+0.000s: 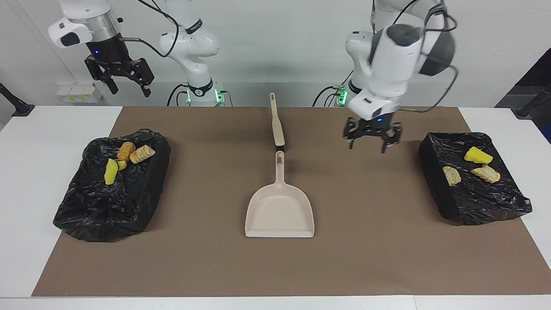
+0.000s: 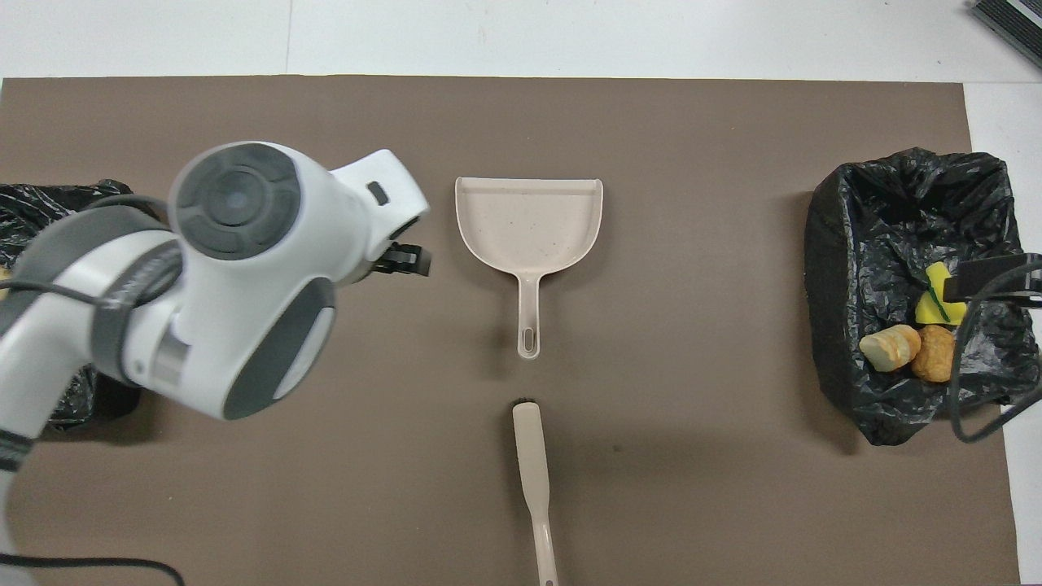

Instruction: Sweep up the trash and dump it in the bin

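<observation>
All the trash I see lies in two black-lined bins. The bin [image 1: 99,206] at the right arm's end holds a yellow sponge bit [image 1: 111,171], an orange-brown lump [image 1: 125,150] and a beige lump [image 1: 142,153]. The bin [image 1: 473,202] at the left arm's end holds a yellow bit [image 1: 477,156] and two beige lumps [image 1: 451,175]. My left gripper [image 1: 369,144] hangs open and empty over the mat, between the dustpan and that bin. My right gripper [image 1: 125,86] waits open, high by its base.
A beige dustpan [image 1: 280,211] lies empty at mid-mat, handle toward the robots. A beige brush [image 1: 277,125] lies in line with it, nearer the robots. In the overhead view my left arm hides most of its end's bin [image 2: 49,203].
</observation>
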### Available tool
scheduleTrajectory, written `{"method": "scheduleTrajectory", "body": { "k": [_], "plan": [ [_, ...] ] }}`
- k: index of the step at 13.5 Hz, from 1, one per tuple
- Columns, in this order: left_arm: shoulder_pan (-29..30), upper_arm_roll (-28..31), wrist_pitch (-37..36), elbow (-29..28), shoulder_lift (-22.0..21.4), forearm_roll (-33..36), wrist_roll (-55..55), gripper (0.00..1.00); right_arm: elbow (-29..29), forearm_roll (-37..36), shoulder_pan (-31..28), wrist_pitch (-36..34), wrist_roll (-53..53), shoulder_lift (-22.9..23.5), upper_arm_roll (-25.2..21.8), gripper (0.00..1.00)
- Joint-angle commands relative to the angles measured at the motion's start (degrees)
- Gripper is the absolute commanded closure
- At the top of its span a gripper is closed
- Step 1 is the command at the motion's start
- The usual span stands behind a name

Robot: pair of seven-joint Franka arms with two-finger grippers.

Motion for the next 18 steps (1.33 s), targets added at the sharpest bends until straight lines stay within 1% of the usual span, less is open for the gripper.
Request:
{"method": "scheduleTrajectory", "body": {
  "k": [1,3,5,7,9,12,13,14,18],
  "plan": [
    [4.89,-0.27,-5.27,1.76,-2.35,-2.39,6.68,0.0,0.34,0.04,-0.57,-0.94,-1.91,-0.34,0.12,0.0],
    [9.11,-0.36,-10.63,6.32,-2.27,-5.64,12.04,0.0,0.34,0.3,-0.49,-1.03,-2.09,-0.34,0.38,0.0],
    [12.1,-0.35,-15.65,10.37,-2.18,-5.66,16.36,0.0,0.34,0.3,-0.13,-1.12,-2.09,-0.34,0.56,0.0],
    [13.6,-0.36,-19.69,12.32,-1.83,-6.18,16.55,0.0,0.34,0.3,-0.04,-1.12,-2.09,-0.34,0.65,0.0],
    [13.61,-0.36,-20.58,14.33,-1.57,-6.18,16.38,0.0,0.34,0.39,-0.04,-1.12,-2.09,-0.34,0.65,0.0],
    [13.52,-0.53,-21.99,15.05,-2.0,-6.18,15.94,0.0,0.34,0.39,-0.04,-1.12,-2.09,-0.34,0.65,0.0],
    [13.61,-0.71,-21.82,14.87,-2.53,-6.18,15.68,0.0,0.34,0.39,-0.04,-1.12,-2.09,-0.34,0.65,0.0],
    [13.61,-0.88,-21.82,14.26,-3.92,-5.92,15.5,0.0,0.34,0.39,-0.04,-1.12,-2.09,-0.34,0.65,0.0],
    [13.61,-1.06,-21.47,13.64,-4.29,-6.09,10.94,0.0,0.34,0.39,-0.04,-1.12,-2.09,-0.34,0.65,0.0]
  ]
}}
